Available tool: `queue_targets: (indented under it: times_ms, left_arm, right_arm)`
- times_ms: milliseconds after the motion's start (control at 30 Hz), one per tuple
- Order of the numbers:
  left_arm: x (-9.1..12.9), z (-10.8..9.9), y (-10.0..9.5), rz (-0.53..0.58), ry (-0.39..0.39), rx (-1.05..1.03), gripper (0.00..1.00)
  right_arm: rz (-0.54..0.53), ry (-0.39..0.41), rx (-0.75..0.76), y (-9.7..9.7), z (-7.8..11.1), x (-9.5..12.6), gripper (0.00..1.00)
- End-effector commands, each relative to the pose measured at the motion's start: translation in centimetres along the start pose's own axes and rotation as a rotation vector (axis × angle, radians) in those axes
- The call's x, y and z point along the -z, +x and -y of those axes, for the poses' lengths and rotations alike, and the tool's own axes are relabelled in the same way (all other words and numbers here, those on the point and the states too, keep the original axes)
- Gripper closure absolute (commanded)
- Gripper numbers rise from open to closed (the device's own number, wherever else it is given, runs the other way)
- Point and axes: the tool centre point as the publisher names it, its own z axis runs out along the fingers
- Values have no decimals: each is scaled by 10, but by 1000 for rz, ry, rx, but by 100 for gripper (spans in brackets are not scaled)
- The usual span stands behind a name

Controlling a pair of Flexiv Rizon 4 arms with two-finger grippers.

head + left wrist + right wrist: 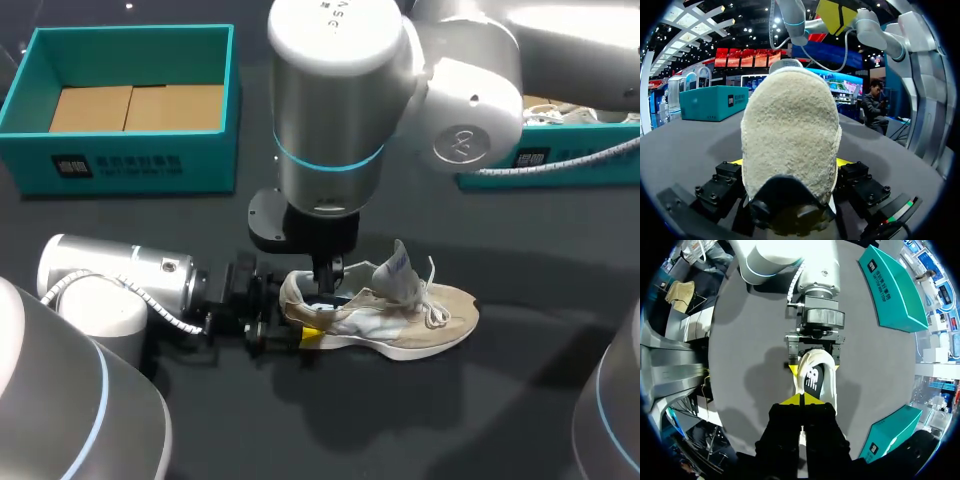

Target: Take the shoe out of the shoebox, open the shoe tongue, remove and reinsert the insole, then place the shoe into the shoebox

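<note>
The shoe (400, 318) lies on the dark surface (450, 420), well apart from the teal shoebox (130, 160). The left fingers (792, 369) clamp its heel. The right fingers (790, 400) meet above its opening, gripping nothing visible. Bare surface lies beyond its toe.

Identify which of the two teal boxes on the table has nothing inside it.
The left box: only its bare brown cardboard floor shows. The right box, partly hidden behind the right arm, holds something white.

Fuzzy suede-like shoe (790, 140), matt dark table (470, 425), glossy white right arm (330, 80)
</note>
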Motion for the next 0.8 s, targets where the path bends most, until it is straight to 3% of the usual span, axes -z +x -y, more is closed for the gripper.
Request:
queue_targets:
  times_ms: [33, 800]
  left_arm:
    - [0, -4, 1, 3, 0, 0, 100]
    - [0, -4, 1, 3, 0, 0, 100]
  right_arm:
    - [2, -8, 6, -3, -3, -18, 100]
    - [13, 0, 27, -30, -4, -86, 100]
